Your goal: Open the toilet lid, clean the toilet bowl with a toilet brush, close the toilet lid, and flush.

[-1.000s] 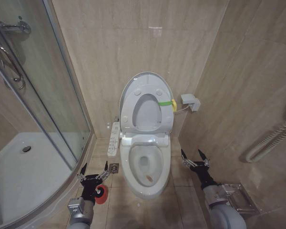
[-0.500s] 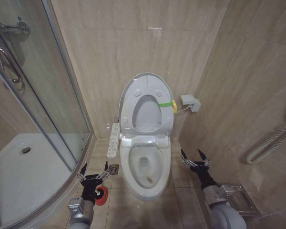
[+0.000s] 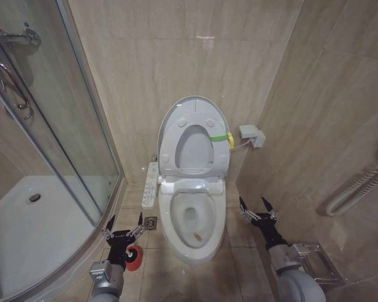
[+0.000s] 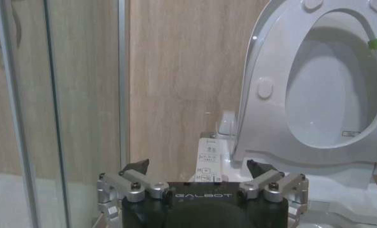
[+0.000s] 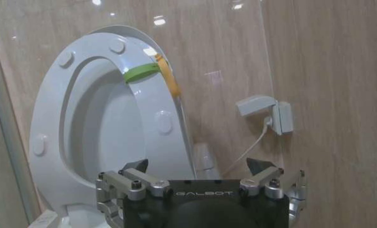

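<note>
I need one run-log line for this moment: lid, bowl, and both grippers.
glossy white oval toilet lid: up | white ceramic toilet bowl: brown stain | left gripper: open, above small red round holder | right gripper: open, empty

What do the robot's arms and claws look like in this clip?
Both arms are smooth grey cylinders ending in a black wrist section. The left claw and right claw match: a black body with white GALBOT lettering, silver metal linkages with visible bolts, and two dark pointed fingertips each. No loose cables show.
</note>
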Robot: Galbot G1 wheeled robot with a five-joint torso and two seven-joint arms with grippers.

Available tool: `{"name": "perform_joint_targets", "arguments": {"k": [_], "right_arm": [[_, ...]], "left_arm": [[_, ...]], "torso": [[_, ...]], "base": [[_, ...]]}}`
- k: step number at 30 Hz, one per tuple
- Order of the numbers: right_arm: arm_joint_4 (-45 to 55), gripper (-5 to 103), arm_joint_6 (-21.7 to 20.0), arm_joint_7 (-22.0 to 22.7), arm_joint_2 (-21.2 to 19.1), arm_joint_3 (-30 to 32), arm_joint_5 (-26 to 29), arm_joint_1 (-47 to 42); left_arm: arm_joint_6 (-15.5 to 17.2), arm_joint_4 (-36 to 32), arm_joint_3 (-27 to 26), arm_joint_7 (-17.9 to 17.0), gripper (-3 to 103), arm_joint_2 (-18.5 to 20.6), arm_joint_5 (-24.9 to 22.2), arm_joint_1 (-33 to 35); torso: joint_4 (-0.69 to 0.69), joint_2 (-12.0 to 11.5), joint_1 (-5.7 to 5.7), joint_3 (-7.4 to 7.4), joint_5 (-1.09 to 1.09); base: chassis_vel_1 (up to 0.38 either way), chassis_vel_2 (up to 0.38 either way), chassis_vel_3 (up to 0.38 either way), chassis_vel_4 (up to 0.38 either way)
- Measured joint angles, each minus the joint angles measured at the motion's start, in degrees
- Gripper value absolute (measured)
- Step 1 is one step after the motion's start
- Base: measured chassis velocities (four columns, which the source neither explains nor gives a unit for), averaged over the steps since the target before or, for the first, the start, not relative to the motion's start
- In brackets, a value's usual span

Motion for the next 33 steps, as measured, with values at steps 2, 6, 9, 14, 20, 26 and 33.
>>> {"name": "perform_joint_targets", "arguments": {"k": [2, 6, 9, 14, 20, 26, 33], "right_arm": [[0.00, 100, 0.00, 0.00, 0.00, 0.00, 0.00, 0.00], [0.00, 100, 0.00, 0.00, 0.00, 0.00, 0.00, 0.00], [0.00, 100, 0.00, 0.00, 0.00, 0.00, 0.00, 0.00], [0.00, 100, 0.00, 0.00, 0.00, 0.00, 0.00, 0.00], [0.00, 100, 0.00, 0.00, 0.00, 0.00, 0.00, 0.00], [0.00, 100, 0.00, 0.00, 0.00, 0.00, 0.00, 0.00], [0.00, 100, 0.00, 0.00, 0.00, 0.00, 0.00, 0.00]], "left_arm": [[0.00, 0.00, 0.00, 0.00, 100, 0.00, 0.00, 0.00], [0.00, 0.00, 0.00, 0.00, 100, 0.00, 0.00, 0.00], [0.00, 0.00, 0.00, 0.00, 100, 0.00, 0.00, 0.00], [0.00, 0.00, 0.00, 0.00, 100, 0.00, 0.00, 0.00], [0.00, 0.00, 0.00, 0.00, 100, 0.00, 0.00, 0.00], [0.00, 0.00, 0.00, 0.00, 100, 0.00, 0.00, 0.00], [0.00, 0.00, 0.00, 0.00, 100, 0.00, 0.00, 0.00]], "torso": [[0.00, 0.00, 0.00, 0.00, 0.00], [0.00, 0.00, 0.00, 0.00, 0.00], [0.00, 0.00, 0.00, 0.00, 0.00], [0.00, 0.00, 0.00, 0.00, 0.00], [0.00, 0.00, 0.00, 0.00, 0.00], [0.00, 0.00, 0.00, 0.00, 0.00], [0.00, 0.00, 0.00, 0.00, 0.00]], "base": [[0.000, 0.000, 0.000, 0.000], [0.000, 0.000, 0.000, 0.000], [0.000, 0.000, 0.000, 0.000], [0.000, 0.000, 0.000, 0.000], [0.000, 0.000, 0.000, 0.000], [0.000, 0.000, 0.000, 0.000], [0.000, 0.000, 0.000, 0.000]]}}
